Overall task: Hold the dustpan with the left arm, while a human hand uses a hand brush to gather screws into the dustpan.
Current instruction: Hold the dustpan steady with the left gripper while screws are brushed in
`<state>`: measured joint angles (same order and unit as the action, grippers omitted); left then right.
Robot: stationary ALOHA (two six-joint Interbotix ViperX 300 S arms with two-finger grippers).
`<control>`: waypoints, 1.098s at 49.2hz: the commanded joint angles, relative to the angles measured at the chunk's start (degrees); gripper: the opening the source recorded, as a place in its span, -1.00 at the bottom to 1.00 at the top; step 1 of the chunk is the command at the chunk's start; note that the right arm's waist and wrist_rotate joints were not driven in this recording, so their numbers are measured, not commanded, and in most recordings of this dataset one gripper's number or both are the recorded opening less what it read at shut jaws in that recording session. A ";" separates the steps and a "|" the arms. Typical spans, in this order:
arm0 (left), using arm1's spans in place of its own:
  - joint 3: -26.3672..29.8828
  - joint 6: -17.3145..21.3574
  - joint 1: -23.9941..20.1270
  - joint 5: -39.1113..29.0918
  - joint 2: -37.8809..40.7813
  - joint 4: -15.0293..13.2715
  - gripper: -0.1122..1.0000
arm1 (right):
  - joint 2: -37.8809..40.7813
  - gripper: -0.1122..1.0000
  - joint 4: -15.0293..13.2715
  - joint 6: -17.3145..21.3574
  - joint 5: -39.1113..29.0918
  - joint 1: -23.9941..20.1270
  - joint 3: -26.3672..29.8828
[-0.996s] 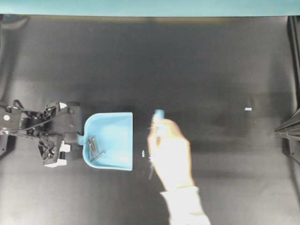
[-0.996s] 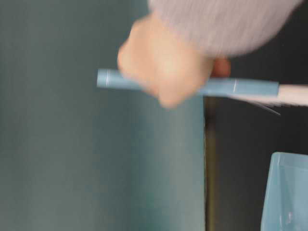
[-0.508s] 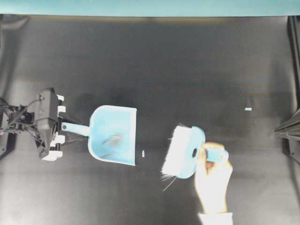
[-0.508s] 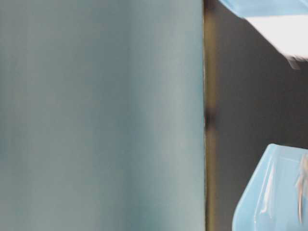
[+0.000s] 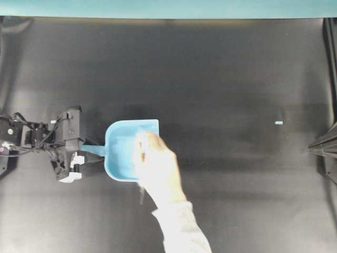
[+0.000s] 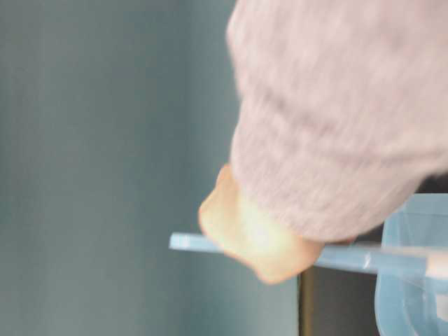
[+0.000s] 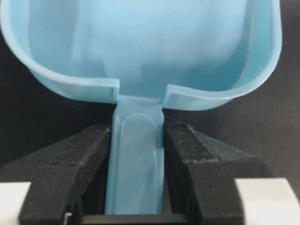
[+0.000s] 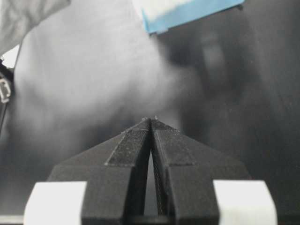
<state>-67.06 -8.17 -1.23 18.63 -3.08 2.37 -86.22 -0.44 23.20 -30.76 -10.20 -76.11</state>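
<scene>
Human hand swept back over dustpan, left gripper clamped on its handle, right gripper fingers together.

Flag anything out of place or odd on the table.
One stray pale blue speck lies alone on the black mat, far right of the dustpan. Otherwise nothing stands out: the left tool grips the dustpan handle squarely, and the human hand covers the pan's mouth.

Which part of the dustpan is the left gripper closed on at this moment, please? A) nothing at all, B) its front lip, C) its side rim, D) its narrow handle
D: in the left wrist view the left gripper has both black fingers pressed against the narrow handle of the dustpan.
</scene>
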 commanded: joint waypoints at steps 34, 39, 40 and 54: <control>-6.33 -1.41 0.00 27.60 -0.18 0.18 -0.26 | 0.26 -0.80 -0.09 0.00 0.26 0.00 0.35; -5.89 -1.41 0.09 26.10 0.70 0.18 -0.26 | 0.26 -0.80 -0.09 -0.09 0.26 0.00 0.44; -5.80 -1.41 0.18 25.93 0.97 0.18 -0.26 | 0.26 -0.80 -0.09 0.00 0.26 0.00 0.44; -5.19 -1.41 0.35 21.71 1.85 0.18 -0.26 | 0.18 -0.80 -0.09 -0.09 0.26 0.00 0.44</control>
<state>-73.13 -9.58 -0.97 42.63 -1.49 2.37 -86.31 -0.44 23.20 -30.67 -10.20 -76.11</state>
